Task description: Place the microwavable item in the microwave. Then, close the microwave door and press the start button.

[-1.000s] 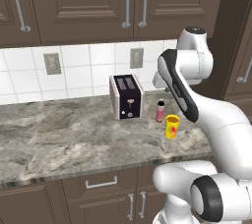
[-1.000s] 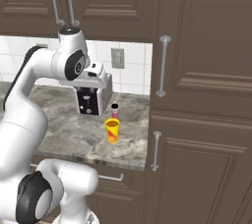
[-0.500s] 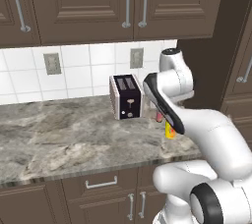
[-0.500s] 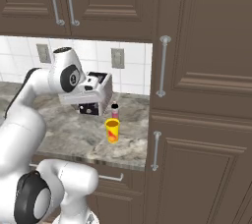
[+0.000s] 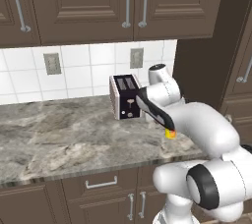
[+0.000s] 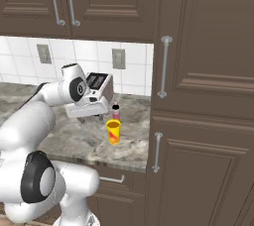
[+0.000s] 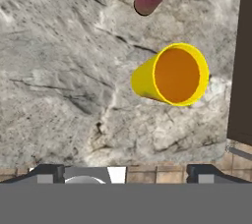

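Observation:
The microwavable item, a small yellow cup, stands upright on the marble counter near its right end. From above, the cup's orange inside shows right of centre. In the left base view my arm covers the cup except for a sliver. My gripper hovers above the counter just left of the cup. It is open, its tips wide apart with nothing between them. The microwave and the microwave door are out of view.
A slim pink bottle stands just behind the cup. A dark toaster sits against the tiled wall. A tall brown cabinet walls off the counter's right end, close to the cup. The counter stretches away to the left.
The arm has folded down, bringing the hand lower over the counter beside the cup. The jaws have spread from partly open to wide open. Cup, bottle and toaster have not moved.

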Motion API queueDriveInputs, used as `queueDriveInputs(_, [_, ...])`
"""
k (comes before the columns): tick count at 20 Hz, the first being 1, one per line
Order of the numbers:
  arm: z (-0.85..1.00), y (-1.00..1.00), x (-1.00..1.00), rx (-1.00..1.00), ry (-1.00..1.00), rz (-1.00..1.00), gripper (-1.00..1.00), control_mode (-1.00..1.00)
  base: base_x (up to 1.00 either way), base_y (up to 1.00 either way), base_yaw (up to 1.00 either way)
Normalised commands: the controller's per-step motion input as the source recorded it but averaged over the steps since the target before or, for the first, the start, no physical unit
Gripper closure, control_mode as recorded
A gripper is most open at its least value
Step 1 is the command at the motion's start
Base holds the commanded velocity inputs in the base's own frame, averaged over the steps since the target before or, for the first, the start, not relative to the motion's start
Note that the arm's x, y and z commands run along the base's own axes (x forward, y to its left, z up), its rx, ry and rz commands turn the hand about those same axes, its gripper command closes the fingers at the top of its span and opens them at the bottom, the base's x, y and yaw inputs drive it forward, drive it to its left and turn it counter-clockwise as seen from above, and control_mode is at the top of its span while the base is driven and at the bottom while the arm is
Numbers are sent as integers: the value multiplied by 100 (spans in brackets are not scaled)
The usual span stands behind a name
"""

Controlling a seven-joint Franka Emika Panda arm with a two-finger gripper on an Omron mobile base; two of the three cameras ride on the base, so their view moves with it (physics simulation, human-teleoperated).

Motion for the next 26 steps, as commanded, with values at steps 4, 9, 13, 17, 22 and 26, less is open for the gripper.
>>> queueDriveInputs(4, [-26,-17,45,0,8,0,-100,-100,0,0,0])
queueDriveInputs(9, [-31,-27,45,3,8,1,-100,-100,0,0,0])
queueDriveInputs(13, [-31,-16,44,3,5,1,-100,-100,0,0,0])
queueDriveInputs(17, [-31,0,45,0,2,0,-100,-100,0,0,0])
queueDriveInputs(22, [-31,0,25,0,1,0,-100,-100,0,0,0])
queueDriveInputs(26, [-28,0,0,0,0,0,-100,-100,0,0,0])
